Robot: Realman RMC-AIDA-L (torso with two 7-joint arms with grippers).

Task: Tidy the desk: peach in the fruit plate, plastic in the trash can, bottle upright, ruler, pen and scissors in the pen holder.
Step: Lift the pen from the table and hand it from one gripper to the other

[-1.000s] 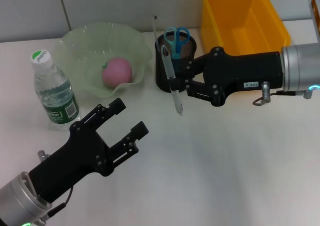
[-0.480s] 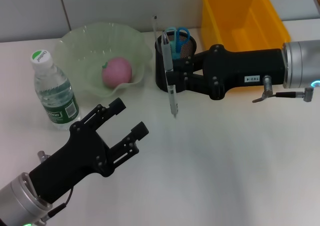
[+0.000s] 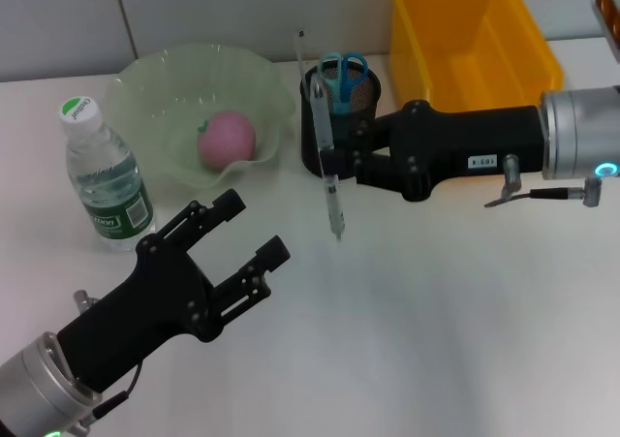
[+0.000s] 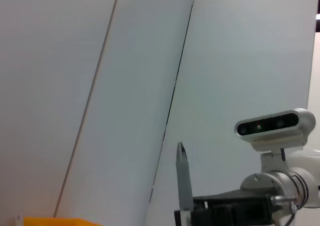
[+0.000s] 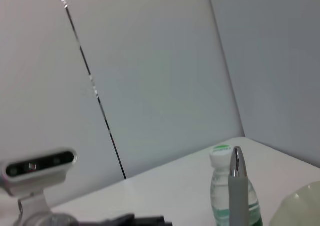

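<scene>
Right gripper [image 3: 341,162] clamped on the pen [image 3: 327,171], near-vertical, tip up, just in front of the pen holder [image 3: 360,96] | I judge the pen light, stiff, slick; mid-barrel hold suits | left gripper [image 3: 237,245] spread wide, idle over the desk [image 3: 436,311] | scissors [image 3: 341,72], ruler [image 3: 301,49] in holder.

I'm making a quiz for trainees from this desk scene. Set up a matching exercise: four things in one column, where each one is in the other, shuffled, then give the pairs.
Things:
1. peach
2. pen
3. scissors
4. bottle

Places:
A. standing upright on the desk
B. in the black mesh pen holder
C. in the green fruit plate
D. held by the right gripper

Pairs: 1-C, 2-D, 3-B, 4-A
</scene>
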